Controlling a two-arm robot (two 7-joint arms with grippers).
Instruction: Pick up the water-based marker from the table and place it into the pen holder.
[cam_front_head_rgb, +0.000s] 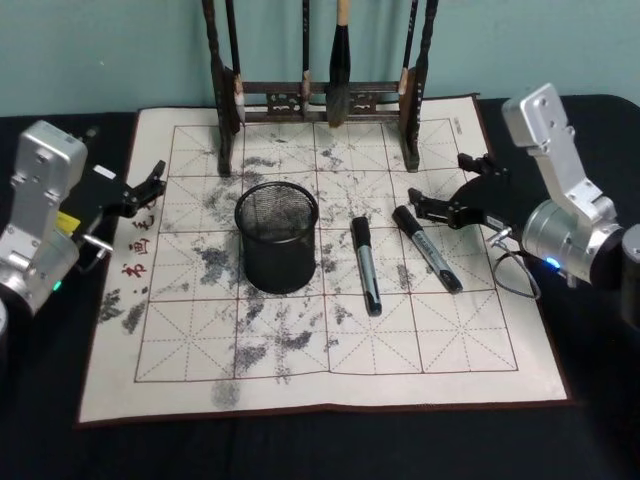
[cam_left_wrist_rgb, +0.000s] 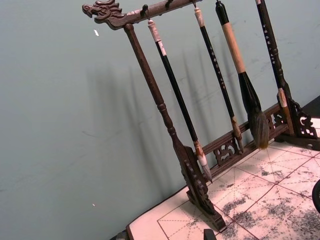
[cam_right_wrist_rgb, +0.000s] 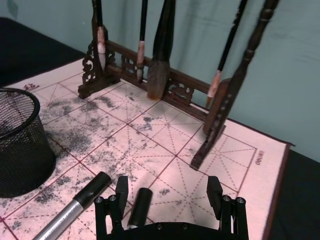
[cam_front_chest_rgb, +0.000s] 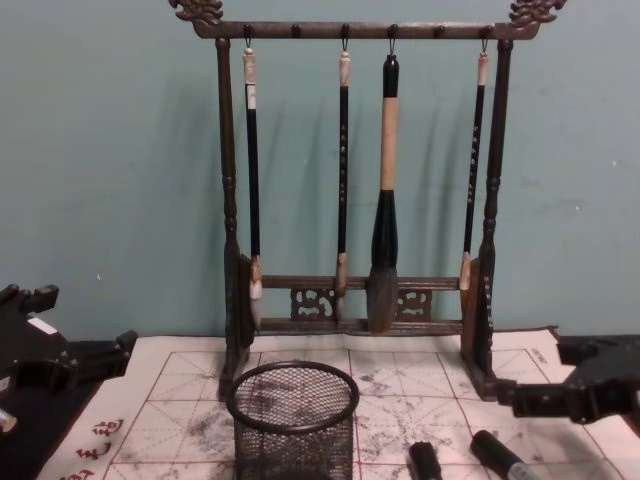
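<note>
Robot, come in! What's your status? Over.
Right gripper open at right-hand marker's cap. Left gripper idle by mat's left edge. Pen holder empty. Second marker lies between, flat on mat.

Black wire-mesh metal pen holder (cam_front_head_rgb: 277, 250), matt ink-smudged paper-like mat (cam_front_head_rgb: 420, 330), dark carved wooden brush rack (cam_front_chest_rgb: 228, 200)

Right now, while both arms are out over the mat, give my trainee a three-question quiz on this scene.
1. True or false: the pen holder stands empty.
2. How many brushes hang on the brush rack? A three, B four, C five.
3. Fill in: the right pincer, fingers ___, sits by the cap end of the marker farther from the holder.

Key: 1 true; 2 B; 3 open.
</note>
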